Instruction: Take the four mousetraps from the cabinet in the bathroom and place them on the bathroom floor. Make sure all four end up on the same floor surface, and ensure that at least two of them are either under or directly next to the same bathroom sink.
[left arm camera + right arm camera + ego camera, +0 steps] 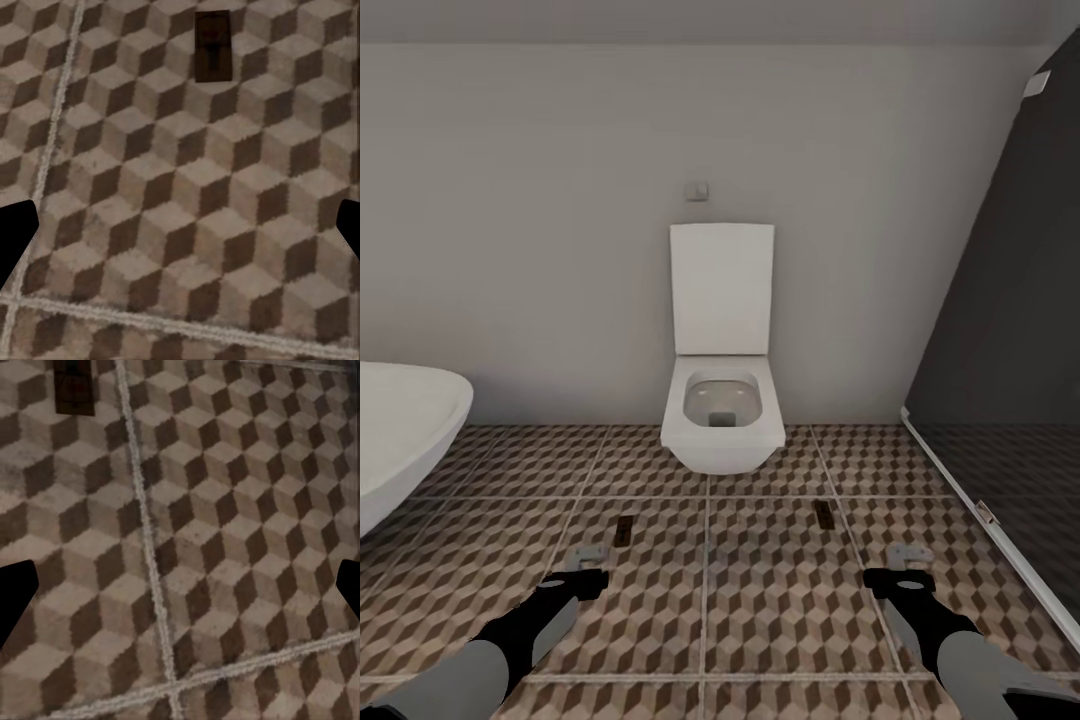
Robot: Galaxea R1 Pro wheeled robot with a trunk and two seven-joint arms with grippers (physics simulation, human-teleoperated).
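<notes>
Bathroom floor, cube-pattern tiles, w/ toilet at back wall. Two mousetraps lie flat on it: one just ahead of left gripper, other ahead of right gripper. Both jaws spread, empty, hovering well above the floor; traps look set down here, prob. not yet by sink.

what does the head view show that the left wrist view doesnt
Head view alone: the white wall-hung toilet with its lid raised, the curved white bathtub rim, the dark glass shower panel, both open grippers, left and right, and a second small dark brown mousetrap ahead of the right gripper.

Left wrist view alone: a close look at one dark brown, tan-edged mousetrap lying flat, apart from the black fingertips.

Both share: that same trap and the brown, beige and white cube-patterned floor tiles.
</notes>
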